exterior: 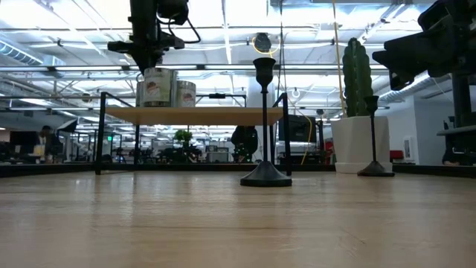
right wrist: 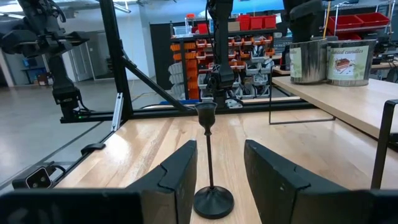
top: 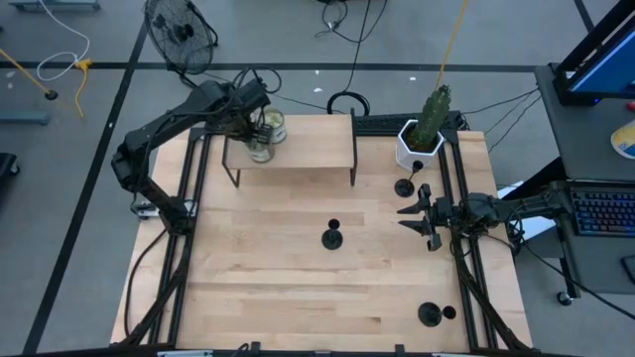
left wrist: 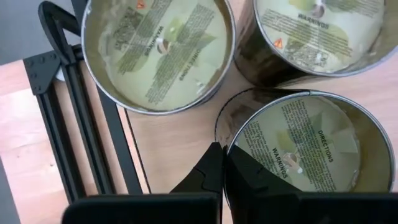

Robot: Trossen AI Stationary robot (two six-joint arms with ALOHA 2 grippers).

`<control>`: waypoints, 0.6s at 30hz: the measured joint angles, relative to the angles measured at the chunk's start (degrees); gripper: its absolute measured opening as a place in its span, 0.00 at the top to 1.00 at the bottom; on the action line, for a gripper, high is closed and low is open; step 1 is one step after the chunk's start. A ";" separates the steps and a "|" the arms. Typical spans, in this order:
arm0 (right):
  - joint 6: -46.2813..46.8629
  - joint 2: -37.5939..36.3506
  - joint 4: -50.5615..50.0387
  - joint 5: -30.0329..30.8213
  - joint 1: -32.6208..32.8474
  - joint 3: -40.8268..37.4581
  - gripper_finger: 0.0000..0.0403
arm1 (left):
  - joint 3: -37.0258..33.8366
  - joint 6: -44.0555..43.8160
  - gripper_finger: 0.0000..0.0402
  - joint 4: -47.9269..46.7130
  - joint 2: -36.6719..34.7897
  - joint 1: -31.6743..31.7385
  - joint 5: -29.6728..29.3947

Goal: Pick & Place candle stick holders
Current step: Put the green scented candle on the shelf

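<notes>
Three black candle stick holders stand upright on their round bases on the wooden table: one in the middle point(top: 332, 238), one by the planter point(top: 404, 186), one near the front right point(top: 430, 314). My right gripper point(top: 405, 218) is open and level. It points toward the table's left at the middle holder point(right wrist: 211, 155), which stands ahead of its fingers, untouched. My left gripper point(top: 260, 127) is over the raised shelf at the far left, shut on one of three metal candle tins point(left wrist: 305, 146). My left gripper pinches the near tin's rim point(left wrist: 229, 144) from above, fingers pointing down. One finger point(left wrist: 208, 171) is outside the tin and the other point(left wrist: 249, 180) inside it. In the low view the tin point(exterior: 156, 88) seems to stand upright on the shelf.
A wooden shelf on black legs point(top: 298, 154) stands at the table's far side and carries the tins. A white planter with a cactus point(top: 422, 139) stands at the far right. Black frame rails point(top: 466, 268) run along both sides. The table's middle and near part is bare wood.
</notes>
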 joint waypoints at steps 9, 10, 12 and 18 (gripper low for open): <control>0.00 0.00 -0.01 0.01 -0.02 -0.02 0.69 | 0.00 0.01 1.00 -0.54 0.00 0.00 0.22; 0.00 0.00 0.00 0.01 -0.01 -0.01 0.69 | 0.00 0.00 0.99 -0.55 0.00 0.00 0.21; 0.00 0.00 0.01 -0.01 -0.01 -0.01 0.69 | 0.00 0.20 0.99 -0.54 0.00 0.00 0.15; 0.00 0.00 0.01 0.01 0.00 -0.02 0.69 | 0.00 0.42 0.99 -0.40 0.00 0.00 -2.09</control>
